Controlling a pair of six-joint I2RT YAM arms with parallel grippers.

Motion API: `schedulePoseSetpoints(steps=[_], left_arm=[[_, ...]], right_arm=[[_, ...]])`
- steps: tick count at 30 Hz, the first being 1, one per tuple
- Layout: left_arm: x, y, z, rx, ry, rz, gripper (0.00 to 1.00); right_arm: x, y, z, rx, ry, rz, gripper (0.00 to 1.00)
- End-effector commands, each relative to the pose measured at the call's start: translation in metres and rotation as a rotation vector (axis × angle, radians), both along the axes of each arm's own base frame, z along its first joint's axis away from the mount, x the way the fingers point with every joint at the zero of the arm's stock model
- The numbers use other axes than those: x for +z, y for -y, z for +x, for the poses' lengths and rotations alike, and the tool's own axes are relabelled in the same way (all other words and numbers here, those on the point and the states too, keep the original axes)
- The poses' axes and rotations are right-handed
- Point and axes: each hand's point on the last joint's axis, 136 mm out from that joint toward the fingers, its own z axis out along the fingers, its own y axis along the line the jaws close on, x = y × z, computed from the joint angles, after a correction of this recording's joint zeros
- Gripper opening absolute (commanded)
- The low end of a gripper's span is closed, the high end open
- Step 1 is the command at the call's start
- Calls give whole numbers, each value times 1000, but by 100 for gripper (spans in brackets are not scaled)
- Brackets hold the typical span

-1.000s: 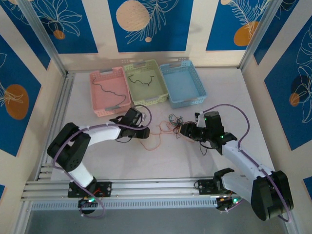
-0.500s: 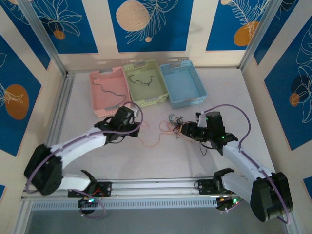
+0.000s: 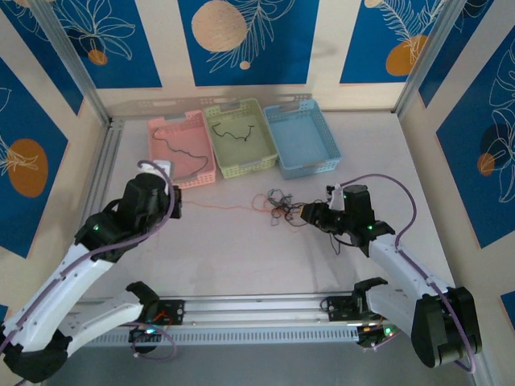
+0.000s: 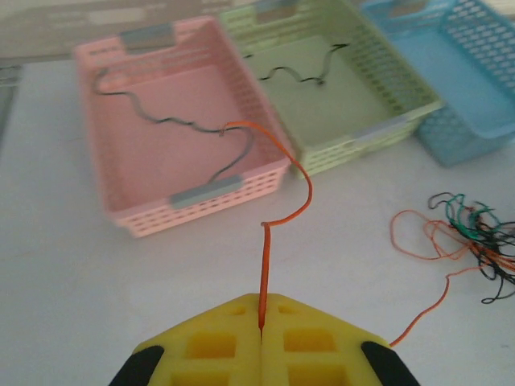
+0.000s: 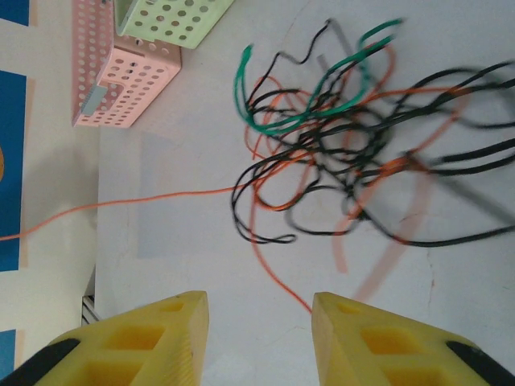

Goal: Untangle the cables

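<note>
The pink basket (image 4: 161,217) holds one black cable (image 4: 161,121), the green basket (image 4: 370,137) another. Left fingers (image 4: 217,342) pinch an orange cable (image 4: 278,173). Right fingers (image 5: 153,338) gape beside the partly blurred tangle (image 5: 322,153).

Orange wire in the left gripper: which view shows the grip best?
Left wrist. The orange wire sits pinched in the shut left gripper, its end curling toward the pink basket. Top view shows it as a thin line stretched to the tangle. Right wrist shows its far stretch leaving the tangle.
</note>
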Motion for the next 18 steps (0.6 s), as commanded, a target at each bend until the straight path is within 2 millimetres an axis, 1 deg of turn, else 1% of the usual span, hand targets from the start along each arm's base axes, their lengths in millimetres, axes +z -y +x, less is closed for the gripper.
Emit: schedulePoseSetpoints(steps=[1, 4, 10, 12, 14, 16, 18], left_arm=[[3, -47, -16, 131, 15, 135, 0], [4, -59, -23, 163, 23, 142, 0], [3, -65, -30, 169, 24, 147, 0], [-4, -58, -30, 141, 9, 136, 0], [-12, -47, -28, 90, -19, 112, 0], [-17, -39, -28, 55, -41, 96, 0], [-17, -33, -28, 31, -41, 84, 0]], right_arm=[[0, -1, -3, 7, -4, 24, 39], [-1, -2, -2, 8, -10, 26, 39], [-2, 0, -2, -4, -20, 19, 39], [-2, 0, -1, -8, -22, 17, 39], [-3, 0, 0, -8, -37, 11, 39], [-5, 0, 2, -10, -62, -2, 39], [-9, 1, 5, -18, -101, -34, 40]])
